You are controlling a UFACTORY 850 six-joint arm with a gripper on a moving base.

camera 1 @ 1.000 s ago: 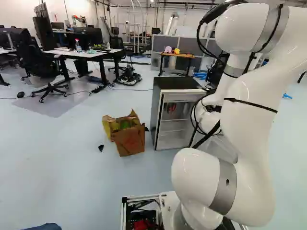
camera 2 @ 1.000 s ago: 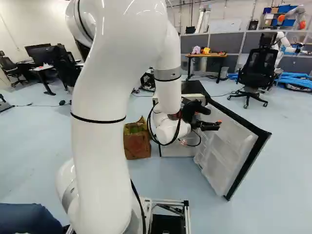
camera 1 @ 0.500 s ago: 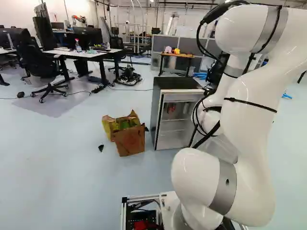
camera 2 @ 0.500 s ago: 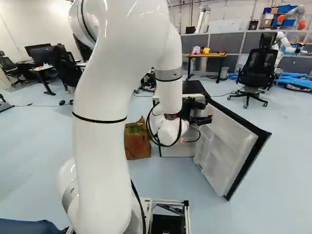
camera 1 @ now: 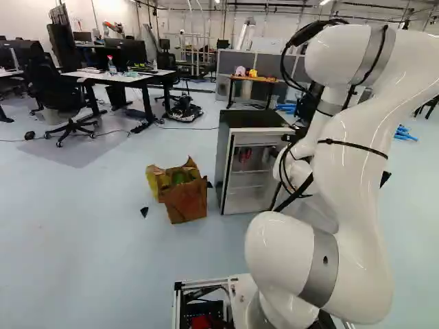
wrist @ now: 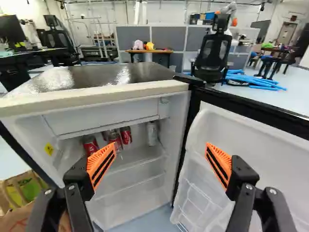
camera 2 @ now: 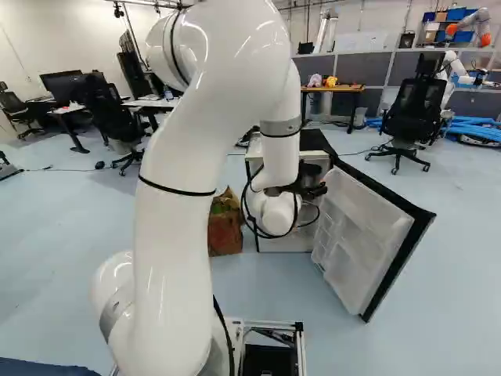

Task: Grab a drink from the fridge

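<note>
The gripper (wrist: 160, 157) has its 2 jaws wide apart, empty. Red cans (wrist: 126, 135), upright inside the fridge (camera 1: 255, 118), just right of centre in the left base view, lie ahead, towards the jaw farther from the open door (camera 2: 364, 227); a sideways shift seems needed.

spread claw (camera 2: 320, 189), open fridge (wrist: 120, 93), red cans (wrist: 126, 136) inside

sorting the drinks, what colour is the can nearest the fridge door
Silvery white can, clearest in the wrist view.
</note>
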